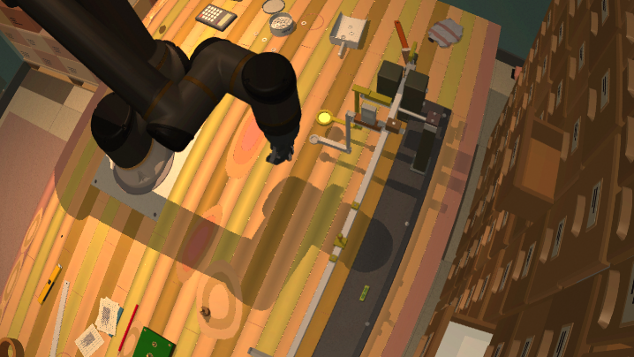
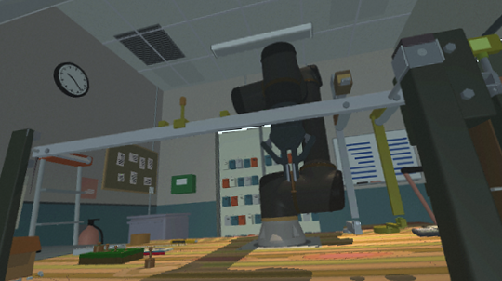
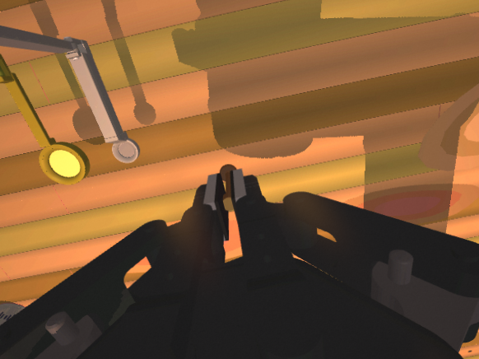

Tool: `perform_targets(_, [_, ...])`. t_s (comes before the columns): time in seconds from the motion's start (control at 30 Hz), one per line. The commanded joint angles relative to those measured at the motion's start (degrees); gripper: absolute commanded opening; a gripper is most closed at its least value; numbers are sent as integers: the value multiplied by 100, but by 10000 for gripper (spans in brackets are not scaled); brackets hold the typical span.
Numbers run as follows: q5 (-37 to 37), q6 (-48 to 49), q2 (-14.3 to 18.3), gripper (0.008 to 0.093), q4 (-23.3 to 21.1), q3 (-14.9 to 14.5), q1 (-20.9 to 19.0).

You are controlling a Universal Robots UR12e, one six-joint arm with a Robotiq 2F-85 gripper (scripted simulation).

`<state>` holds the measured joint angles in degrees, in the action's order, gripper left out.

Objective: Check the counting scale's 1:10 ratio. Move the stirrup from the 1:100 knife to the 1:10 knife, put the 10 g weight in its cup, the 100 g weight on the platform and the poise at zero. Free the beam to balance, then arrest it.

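My gripper (image 3: 224,190) is closed around a small brass weight (image 3: 227,181), carried high over the striped table, to the left of the scale (image 1: 399,111). The weight's knob shows between my fingertips in the wrist camera. Ahead of me hang two small cups on arms: a yellow cup (image 1: 324,117) and a grey cup (image 1: 314,139). The long grey beam (image 1: 354,208) runs along the dark base plate, with a brass poise (image 1: 340,241) on it. Another small weight (image 1: 205,311) stands on the table far from the scale. The stirrup's knife position is too small to tell.
A green block (image 1: 153,344) sits at the table's near end by paper slips and a ruler. A calculator (image 1: 216,17), a round tin (image 1: 281,22) and a grey tray (image 1: 349,30) lie at the far end. Drawer cabinets (image 1: 554,177) stand beyond the scale.
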<state>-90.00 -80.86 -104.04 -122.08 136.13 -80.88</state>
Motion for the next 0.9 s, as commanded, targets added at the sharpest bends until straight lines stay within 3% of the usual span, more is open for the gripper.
perform_targets(0.0, [0,-74,25,80,-9,-23,-73])
perform_targets(0.43, [-1,-912,347,80,-96,-259,-909])
perform_targets(0.87, [-1,-1197,478,80,-125,-361,-1193])
